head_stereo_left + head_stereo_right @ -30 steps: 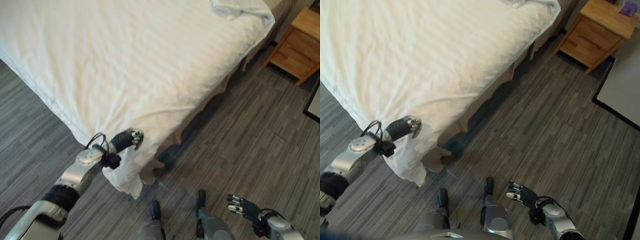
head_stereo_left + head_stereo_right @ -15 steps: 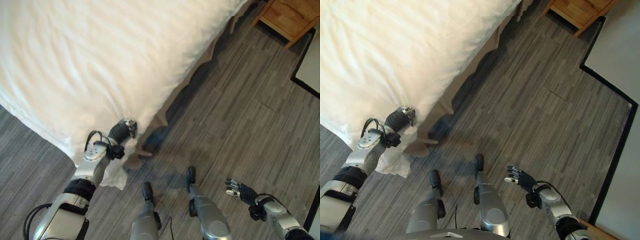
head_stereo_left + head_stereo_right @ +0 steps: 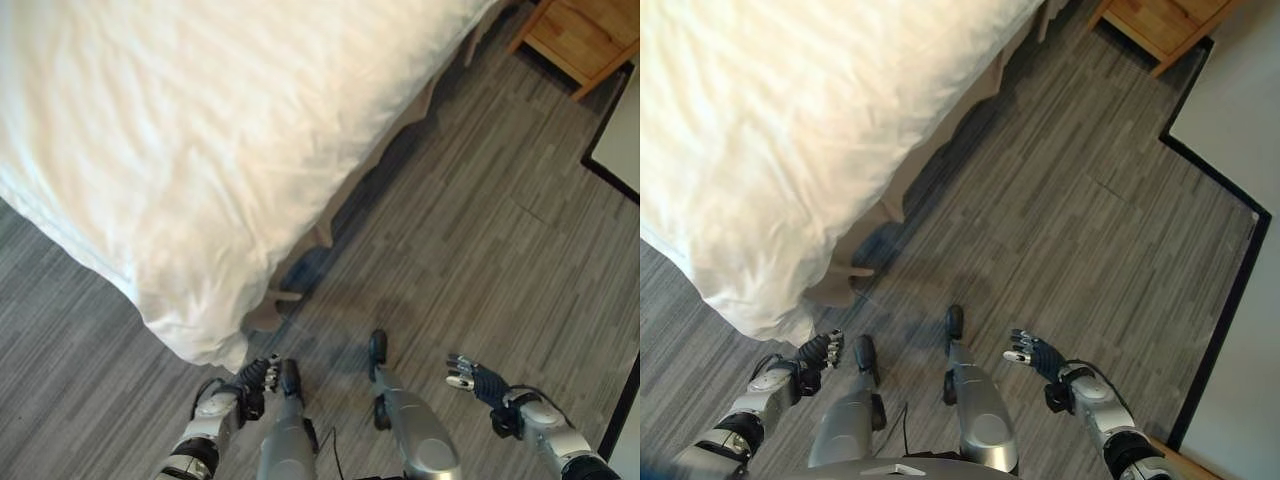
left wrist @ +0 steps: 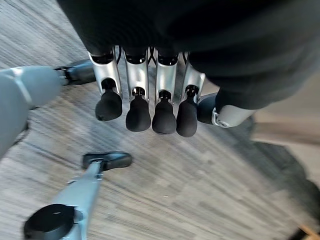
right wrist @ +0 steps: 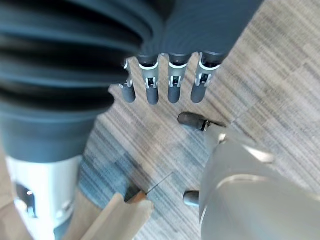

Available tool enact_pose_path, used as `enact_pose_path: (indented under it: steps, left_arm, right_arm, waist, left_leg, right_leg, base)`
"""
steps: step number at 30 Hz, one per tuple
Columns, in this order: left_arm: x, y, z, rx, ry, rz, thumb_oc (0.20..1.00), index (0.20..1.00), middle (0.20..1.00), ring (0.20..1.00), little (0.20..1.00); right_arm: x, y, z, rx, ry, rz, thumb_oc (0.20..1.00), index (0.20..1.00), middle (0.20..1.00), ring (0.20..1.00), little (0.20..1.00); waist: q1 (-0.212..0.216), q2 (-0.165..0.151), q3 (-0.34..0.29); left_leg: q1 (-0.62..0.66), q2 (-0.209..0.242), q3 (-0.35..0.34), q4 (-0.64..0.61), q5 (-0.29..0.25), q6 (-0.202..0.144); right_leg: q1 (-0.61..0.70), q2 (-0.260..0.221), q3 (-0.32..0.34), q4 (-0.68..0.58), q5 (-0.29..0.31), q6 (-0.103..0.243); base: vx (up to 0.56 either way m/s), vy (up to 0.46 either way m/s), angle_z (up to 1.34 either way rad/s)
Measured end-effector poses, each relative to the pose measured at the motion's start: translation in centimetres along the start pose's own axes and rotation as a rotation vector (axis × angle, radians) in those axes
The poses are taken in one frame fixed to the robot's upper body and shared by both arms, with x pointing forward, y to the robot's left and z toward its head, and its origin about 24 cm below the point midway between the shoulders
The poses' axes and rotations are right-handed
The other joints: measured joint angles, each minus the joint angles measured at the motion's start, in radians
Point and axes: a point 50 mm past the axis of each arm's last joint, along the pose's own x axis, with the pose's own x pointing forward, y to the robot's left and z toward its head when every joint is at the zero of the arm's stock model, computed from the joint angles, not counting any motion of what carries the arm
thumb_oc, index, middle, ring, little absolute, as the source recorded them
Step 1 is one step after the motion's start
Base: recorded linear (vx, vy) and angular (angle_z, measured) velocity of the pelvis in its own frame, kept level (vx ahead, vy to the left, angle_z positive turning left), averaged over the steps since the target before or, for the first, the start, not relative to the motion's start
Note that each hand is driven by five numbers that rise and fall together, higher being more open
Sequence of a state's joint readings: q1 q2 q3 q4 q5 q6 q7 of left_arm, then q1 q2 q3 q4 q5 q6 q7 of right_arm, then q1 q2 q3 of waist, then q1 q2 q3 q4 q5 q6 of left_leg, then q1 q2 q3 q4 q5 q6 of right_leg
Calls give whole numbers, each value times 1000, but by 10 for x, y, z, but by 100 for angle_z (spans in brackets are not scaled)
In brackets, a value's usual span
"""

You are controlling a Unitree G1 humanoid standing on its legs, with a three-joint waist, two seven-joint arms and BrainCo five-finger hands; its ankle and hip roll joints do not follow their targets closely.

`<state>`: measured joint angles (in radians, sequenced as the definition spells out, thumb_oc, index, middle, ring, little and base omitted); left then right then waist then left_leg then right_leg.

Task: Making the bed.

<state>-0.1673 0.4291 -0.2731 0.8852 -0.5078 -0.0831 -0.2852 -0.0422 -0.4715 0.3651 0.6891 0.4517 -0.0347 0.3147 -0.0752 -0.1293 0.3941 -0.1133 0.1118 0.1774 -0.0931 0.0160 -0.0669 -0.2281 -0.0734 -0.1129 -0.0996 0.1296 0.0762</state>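
The bed [image 3: 200,140] takes up the upper left of the head views, covered by a white sheet [image 3: 180,200] whose near corner [image 3: 215,345] hangs down toward the grey plank floor [image 3: 470,260]. The left hand [image 3: 258,374] sits low, just below that hanging corner and apart from it; it holds nothing. In the left wrist view its fingers [image 4: 139,114] hang side by side, curled shut, over bare floor. The right hand [image 3: 470,376] hovers over the floor well apart from the bed, on the far side from the sheet corner; in its own wrist view its fingers [image 5: 150,92] are straight, in a row, around nothing.

The head views take in a wooden nightstand [image 3: 580,40] at the upper right, beside the bed, and a black-edged pale panel [image 3: 1230,230] along the right. The right wrist view shows a tan edge [image 5: 117,220] near the floor that I cannot identify for certain.

No writing can be read anywhere.
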Motion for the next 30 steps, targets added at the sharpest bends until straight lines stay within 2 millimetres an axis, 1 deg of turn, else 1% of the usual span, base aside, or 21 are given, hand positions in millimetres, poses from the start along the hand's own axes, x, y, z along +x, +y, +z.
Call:
enact_pose_path:
  steps: [3,4,5,7,8,9,10,11,12,14,15,17,18,19,20,22,23,24,26,28,30]
  left_arm:
    - [4,-28,28,157,-79,-171,200,200,200,200,200]
    - [8,-37,38,159,-109,-222,200,200,200,200,200]
    - [10,-76,60,290,-157,-413,200,200,200,200,200]
    - [12,-129,84,308,-220,-608,200,200,200,200,200]
    - [4,-174,106,316,-300,-782,200,200,200,200,200]
    - [-1,-203,119,295,-349,-886,200,200,200,200,200]
    - [-8,-235,135,285,-409,-986,200,200,200,200,200]
    - [-17,-261,150,282,-461,-1075,200,200,200,200,200]
    - [-20,-265,157,269,-480,-1085,200,200,200,200,200]
    - [-20,-258,169,221,-535,-1059,200,200,200,200,200]
    - [-18,-248,172,150,-554,-1025,200,200,200,200,200]
    - [-9,-212,163,-22,-561,-893,200,200,200,200,200]
    - [-10,-145,141,-278,-599,-681,200,200,200,200,200]
    - [-13,-101,119,-432,-619,-503,200,200,200,200,200]
    - [-18,-69,102,-481,-614,-380,200,200,200,200,200]
    - [-35,-19,77,-474,-587,-196,200,200,200,200,200]
    - [-42,-2,65,-481,-570,-125,200,200,200,200,200]
    - [-52,14,52,-495,-557,-52,200,200,200,200,200]
    - [-62,27,34,-533,-545,26,200,200,200,200,200]
    - [-71,31,16,-615,-557,98,200,200,200,200,200]
    - [-82,29,7,-610,-548,105,200,200,200,200,200]
  right_arm:
    - [1,2,-2,-5,13,9,1000,1000,1000,1000,1000]
    - [2,3,-2,-6,15,13,1000,1000,1000,1000,1000]
    - [3,7,-8,-10,41,25,1000,1000,1000,1000,1000]
    - [7,14,-13,12,56,33,1000,1000,1000,1000,1000]
    - [11,24,-16,27,63,54,1000,1000,1000,1000,1000]
    - [12,29,-19,39,71,62,1000,1000,1000,1000,1000]
    - [17,35,-21,60,79,70,1000,1000,1000,1000,1000]
    - [19,39,-22,87,84,71,1000,1000,1000,1000,1000]
    - [20,38,-21,82,83,63,1000,1000,1000,1000,1000]
    - [17,35,-25,80,93,38,1000,1000,1000,1000,1000]
    - [14,32,-28,78,103,24,1000,1000,1000,1000,1000]
    - [7,28,-36,80,118,11,1000,1000,1000,1000,1000]
    - [2,26,-43,128,113,-15,1000,1000,1000,1000,1000]
    - [-5,22,-52,158,129,-42,1000,1000,1000,1000,1000]
    - [-13,20,-64,174,157,-59,1000,1000,1000,1000,1000]
    - [-25,17,-82,217,204,-83,1000,1000,1000,1000,1000]
    - [-29,14,-85,233,211,-93,1000,1000,1000,1000,1000]
    - [-30,11,-84,241,202,-96,1000,1000,1000,1000,1000]
    - [-30,8,-82,238,191,-107,1000,1000,1000,1000,1000]
    - [-31,8,-82,223,180,-95,1000,1000,1000,1000,1000]
    - [-32,8,-82,224,175,-85,1000,1000,1000,1000,1000]
  waist:
    - [4,3,-3]
    - [1,8,-6]
    - [-2,14,-17]
    - [-7,23,-41]
    - [-8,28,-74]
    - [-12,31,-97]
    - [-27,33,-126]
    - [-59,43,-171]
    - [-70,46,-189]
    - [-77,57,-216]
    - [-77,63,-220]
    - [-56,73,-232]
    - [-46,81,-235]
    - [-35,87,-238]
    - [-16,90,-240]
    - [32,91,-241]
    - [51,91,-241]
    - [55,91,-241]
    - [62,90,-242]
    - [81,85,-245]
    - [85,82,-247]
  left_leg:
    - [13,-10,-2,0,5,-3]
    - [17,-11,-4,0,5,-3]
    - [25,-16,-5,0,6,-2]
    - [40,-23,-4,0,4,1]
    - [41,-28,-5,0,3,2]
    - [42,-29,-6,0,1,6]
    - [48,-29,-9,0,0,7]
    - [48,-29,-18,0,-3,8]
    - [51,-27,-18,0,-4,8]
    - [47,-21,-20,-2,-6,11]
    - [55,-17,-23,-4,-9,13]
    - [64,-12,-25,-1,-9,13]
    - [67,-3,-27,-5,-10,12]
    - [84,-2,-36,-5,-9,11]
    - [88,-1,-50,0,-6,6]
    - [90,-3,-57,0,-6,6]
    - [90,-8,-59,0,-6,6]
    - [90,-16,-68,0,-5,7]
    - [90,-27,-79,0,-6,10]
    - [88,-35,-81,0,-11,18]
    - [83,-39,-86,-1,-9,21]
  right_leg:
    - [15,-7,-2,0,6,-8]
    - [19,-12,-3,0,6,-9]
    - [27,-17,-3,0,8,-10]
    - [43,-21,-2,0,7,-9]
    - [44,-23,-1,0,6,-7]
    - [45,-25,-1,0,4,-5]
    - [53,-27,-3,0,2,-2]
    - [58,-28,-11,0,-3,3]
    - [60,-27,-12,1,-11,11]
    - [64,-24,-13,0,-15,10]
    - [74,-25,-17,0,-17,8]
    - [78,-18,-19,0,-19,5]
    - [89,-13,-24,0,-22,-2]
    - [104,-11,-35,0,-28,-5]
    - [115,-11,-45,0,-32,-6]
    - [121,-14,-54,0,-36,-3]
    - [122,-20,-56,0,-36,-3]
    - [128,-28,-62,0,-37,1]
    - [136,-41,-73,-1,-37,9]
    - [136,-52,-74,-4,-35,14]
    - [133,-55,-79,-4,-35,15]
  base:
    - [15,3,4]
    - [57,13,5]
    - [37,4,3]
    - [22,2,1]
    - [0,0,0]
    - [0,0,0]
    - [38,-14,9]
    - [29,-16,8]
    - [40,-22,6]
    - [7,-7,2]
    - [15,-10,5]
    - [41,-7,3]
    - [52,-3,10]
    - [44,10,22]
    - [29,15,30]
    - [18,24,18]
    - [1,25,15]
    - [-8,22,20]
    - [-7,20,20]
    - [-15,19,7]
    - [-39,20,8]
